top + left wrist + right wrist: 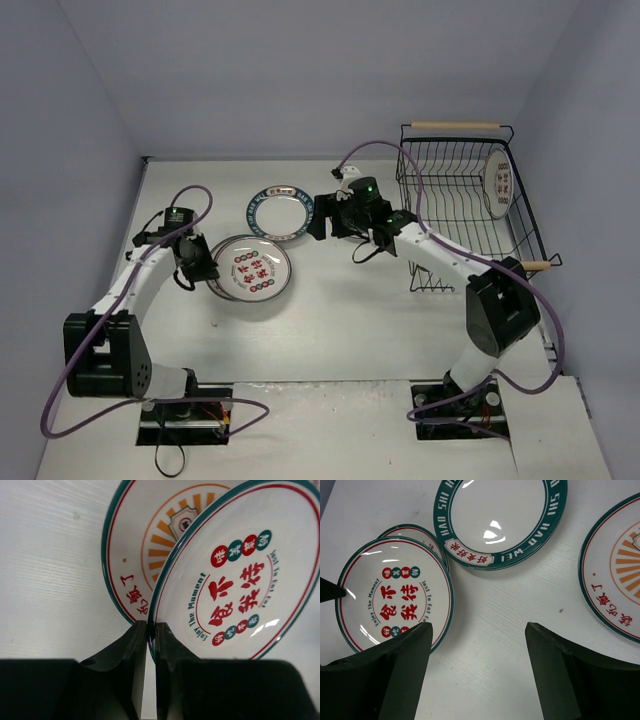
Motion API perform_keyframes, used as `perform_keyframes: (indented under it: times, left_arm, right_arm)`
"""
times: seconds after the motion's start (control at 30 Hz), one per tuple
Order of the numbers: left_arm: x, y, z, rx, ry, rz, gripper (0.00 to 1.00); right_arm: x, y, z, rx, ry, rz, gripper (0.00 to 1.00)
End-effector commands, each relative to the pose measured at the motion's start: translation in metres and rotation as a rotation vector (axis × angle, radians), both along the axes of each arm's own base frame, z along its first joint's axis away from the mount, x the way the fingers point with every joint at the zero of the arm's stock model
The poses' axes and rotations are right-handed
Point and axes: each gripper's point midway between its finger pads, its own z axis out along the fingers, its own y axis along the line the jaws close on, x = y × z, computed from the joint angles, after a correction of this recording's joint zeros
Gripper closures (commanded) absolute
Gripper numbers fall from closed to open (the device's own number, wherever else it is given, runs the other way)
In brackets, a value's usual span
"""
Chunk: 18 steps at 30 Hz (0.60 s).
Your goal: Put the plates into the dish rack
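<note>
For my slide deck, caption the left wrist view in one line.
Left tool pinches the rim of a red-character plate overlapping an orange sunburst plate on the white table.

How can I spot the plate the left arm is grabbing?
Start at the black dish rack on the right, then cross to the left arm. Its jaws pinch the rim of the plate with red characters, lying over a sunburst plate. The teal-rimmed plate beyond it has a plain centre.
</note>
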Motion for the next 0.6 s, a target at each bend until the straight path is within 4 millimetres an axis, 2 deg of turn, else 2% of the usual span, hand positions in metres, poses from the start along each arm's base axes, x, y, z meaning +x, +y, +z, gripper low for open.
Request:
perform_keyframes:
  times: [0.0,0.1,0.2,0.33,0.57]
  left_arm:
    - [0.017,-0.017,0.036,-0.077,-0.194,-0.073,1.00]
    - [0.015,-0.025,0.035,-0.118,-0.240,-0.097,1.00]
    - [0.015,-0.029,0.031,-0.144,-0.250,-0.104,1.00]
    - [0.013,-0.032,0.019,-0.163,-0.230,-0.097,1.00]
    - [0.017,-0.038,0.015,-0.195,-0.235,-0.103,1.00]
  right_arm:
    - [0.008,0.025,0.035,0.127,-0.056,0.036,0.24]
    - [0.004,0.033,0.027,0.162,-0.012,0.058,0.23]
    - [0.002,0.041,0.011,0.183,0.053,0.069,0.23]
    - [-0.002,0.052,-0.022,0.203,0.152,0.096,0.23]
    - [-0.017,0.069,-0.058,0.259,0.266,0.157,0.26]
